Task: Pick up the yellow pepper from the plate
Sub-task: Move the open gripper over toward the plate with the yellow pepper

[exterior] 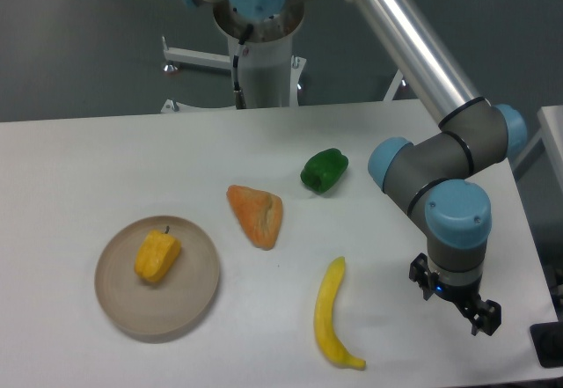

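The yellow pepper (157, 256) lies on the round beige plate (198, 296) at the front left of the white table. It is yellow-orange with a short dark stem pointing away from me. My gripper (454, 298) hangs at the far right of the table, well away from the plate, pointing down. Both fingers show, spread wide apart, so the jaws are open. Nothing shows between them.
A green pepper (324, 170) lies at the middle back. An orange wedge-shaped piece (257, 215) lies right of the plate. A long yellow banana (332, 325) lies near the front edge, between the plate and my gripper. The arm's base (262, 58) stands behind the table.
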You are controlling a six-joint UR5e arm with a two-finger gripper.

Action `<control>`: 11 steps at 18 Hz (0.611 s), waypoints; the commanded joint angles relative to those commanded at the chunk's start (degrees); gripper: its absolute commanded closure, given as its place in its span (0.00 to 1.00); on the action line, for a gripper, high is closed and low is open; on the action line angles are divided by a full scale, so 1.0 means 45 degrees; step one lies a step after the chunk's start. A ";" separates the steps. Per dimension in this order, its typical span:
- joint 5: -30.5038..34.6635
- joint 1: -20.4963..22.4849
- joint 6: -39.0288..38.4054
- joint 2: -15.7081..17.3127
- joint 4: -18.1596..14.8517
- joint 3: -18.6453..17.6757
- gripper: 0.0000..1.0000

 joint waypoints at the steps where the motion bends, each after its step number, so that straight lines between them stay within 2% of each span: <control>1: 0.0000 0.0000 -0.0097 0.0020 0.0000 -0.0039 0.00; 7: 0.0195 -0.0429 -0.0429 0.0468 -0.0078 -0.0428 0.00; 11: 0.0079 -0.0779 -0.1521 0.1403 -0.0156 -0.1598 0.00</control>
